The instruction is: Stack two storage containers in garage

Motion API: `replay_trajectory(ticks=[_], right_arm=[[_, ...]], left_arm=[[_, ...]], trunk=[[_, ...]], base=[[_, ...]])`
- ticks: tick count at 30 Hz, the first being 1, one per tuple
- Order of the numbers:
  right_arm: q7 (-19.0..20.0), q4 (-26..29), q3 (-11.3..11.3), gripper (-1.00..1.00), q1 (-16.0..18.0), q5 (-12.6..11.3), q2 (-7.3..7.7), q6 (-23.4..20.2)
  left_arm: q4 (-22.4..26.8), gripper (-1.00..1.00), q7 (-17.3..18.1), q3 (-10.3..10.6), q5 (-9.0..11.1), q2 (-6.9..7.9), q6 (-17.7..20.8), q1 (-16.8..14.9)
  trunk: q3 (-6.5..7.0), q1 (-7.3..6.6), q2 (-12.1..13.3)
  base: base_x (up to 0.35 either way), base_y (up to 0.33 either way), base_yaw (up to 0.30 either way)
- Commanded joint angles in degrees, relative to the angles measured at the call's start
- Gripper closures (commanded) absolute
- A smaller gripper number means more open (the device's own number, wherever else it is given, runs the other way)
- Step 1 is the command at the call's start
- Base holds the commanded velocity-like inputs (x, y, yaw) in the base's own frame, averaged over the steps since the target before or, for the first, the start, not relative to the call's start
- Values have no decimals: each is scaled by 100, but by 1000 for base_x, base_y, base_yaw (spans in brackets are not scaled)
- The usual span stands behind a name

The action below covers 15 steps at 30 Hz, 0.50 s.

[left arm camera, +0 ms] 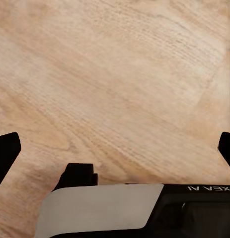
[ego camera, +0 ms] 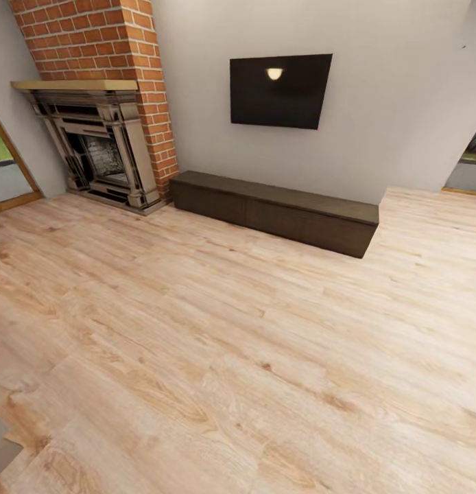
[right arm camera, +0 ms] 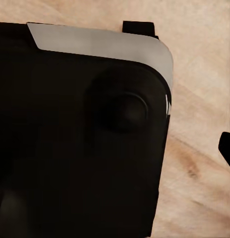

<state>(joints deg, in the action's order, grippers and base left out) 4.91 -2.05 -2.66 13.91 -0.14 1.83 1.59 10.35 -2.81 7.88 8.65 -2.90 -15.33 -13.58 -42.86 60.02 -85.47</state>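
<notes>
The two storage containers are out of view. I am in the living room, over its light wood plank floor [ego camera: 224,343]. In the left wrist view my left gripper [left arm camera: 115,151] is open: its black fingertips [left arm camera: 5,148] stand far apart at the frame's two sides, with bare planks between them. In the right wrist view one black fingertip [right arm camera: 227,148] of my right gripper shows at the frame's edge, as wide out as the left one's. The other finger is lost against my own dark body [right arm camera: 80,139]. Nothing is held.
A brick fireplace [ego camera: 104,144] stands at the back left, with a wood-framed glass door [ego camera: 8,168] beside it. A long, low dark cabinet [ego camera: 279,213] runs along the back wall under a black screen [ego camera: 279,89]. An opening [ego camera: 468,168] shows at the far right.
</notes>
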Motion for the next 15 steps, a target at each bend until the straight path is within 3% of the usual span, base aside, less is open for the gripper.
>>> replay_trajectory(ticks=[1,15], right_arm=[[19,-14,-25,-100,6,-1,1,17],[19,-14,-29,-100,6,-3,1,17]], left_arm=[[-7,-100,-31,49,49,1,-23,-5],[-7,-100,-32,49,49,0,-23,-5]], trunk=[[-4,3,-2],[-4,3,-2]], base=[[293,-222,227],[294,-222,248]])
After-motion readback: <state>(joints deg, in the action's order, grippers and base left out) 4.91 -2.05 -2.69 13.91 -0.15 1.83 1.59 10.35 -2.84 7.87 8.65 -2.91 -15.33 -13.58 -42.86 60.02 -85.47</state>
